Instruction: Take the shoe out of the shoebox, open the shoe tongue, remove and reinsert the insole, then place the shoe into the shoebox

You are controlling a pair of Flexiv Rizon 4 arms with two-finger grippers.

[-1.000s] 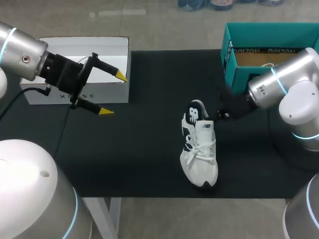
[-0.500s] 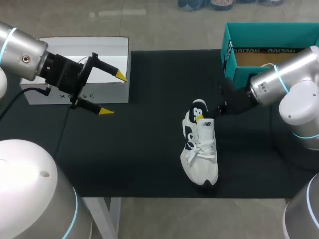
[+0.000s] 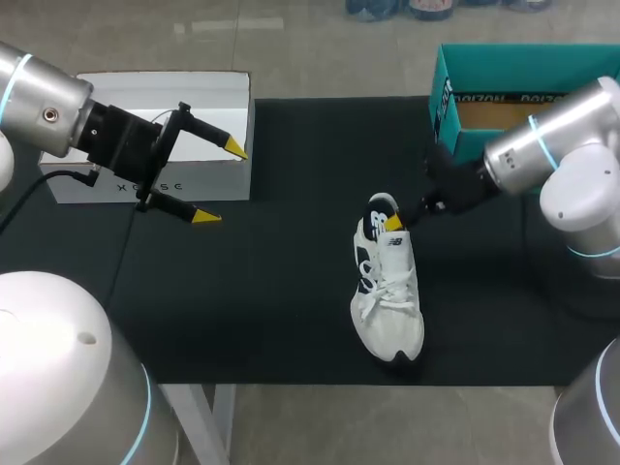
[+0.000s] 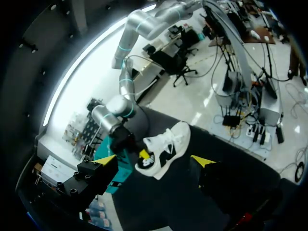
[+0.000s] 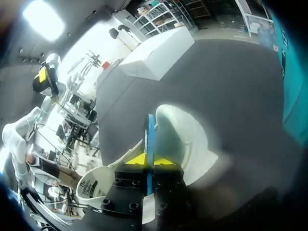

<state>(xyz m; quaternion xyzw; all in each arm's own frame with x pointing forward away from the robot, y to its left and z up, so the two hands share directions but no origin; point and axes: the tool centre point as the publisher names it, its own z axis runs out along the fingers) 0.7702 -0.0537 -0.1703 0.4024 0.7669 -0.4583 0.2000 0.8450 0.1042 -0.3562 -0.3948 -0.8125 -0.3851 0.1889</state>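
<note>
Shoe (image 3: 387,286) on desk (image 3: 281,300); right tool (image 3: 393,223) clamped on insole (image 5: 175,134), apparently mid-reinsertion; next, let go and leave it in the shoe. Left tool (image 3: 215,181) apart.

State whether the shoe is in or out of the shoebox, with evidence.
Out. The shoe stands upright on the black mat, apart from the teal shoebox.

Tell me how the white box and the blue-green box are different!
The white box sits on the far left, just behind the open left gripper. The blue-green box sits on the far right. The white box's open top shows a white inside, while the blue-green box is also open, with brown cardboard showing inside. The white box also looks lower than the blue-green one. Both are rectangular boxes standing toward the back.
</note>
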